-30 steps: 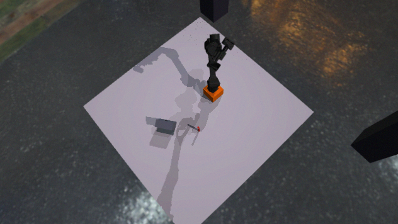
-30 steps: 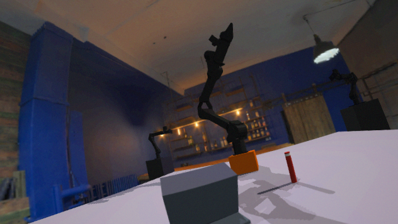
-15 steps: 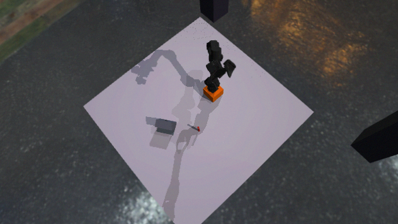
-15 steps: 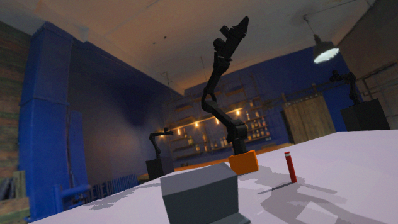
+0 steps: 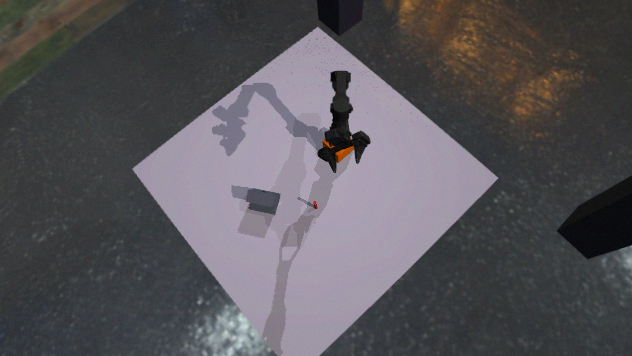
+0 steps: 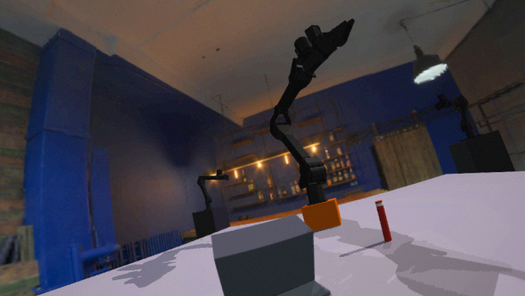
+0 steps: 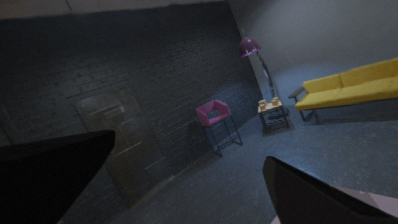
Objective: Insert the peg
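Observation:
A red peg with a pale band near its top stands upright on the table. The grey block with the sloped panel stands to the left of the peg in the top and exterior views; its hole does not show. My gripper is open and empty, high in the air above the table and well away from the peg. The wrist view shows neither peg nor panel.
The arm's orange base stands behind the block and peg in the exterior view. Dark pedestals stand beyond the table's edges. Two other arms are in the background. A table corner shows in the wrist view.

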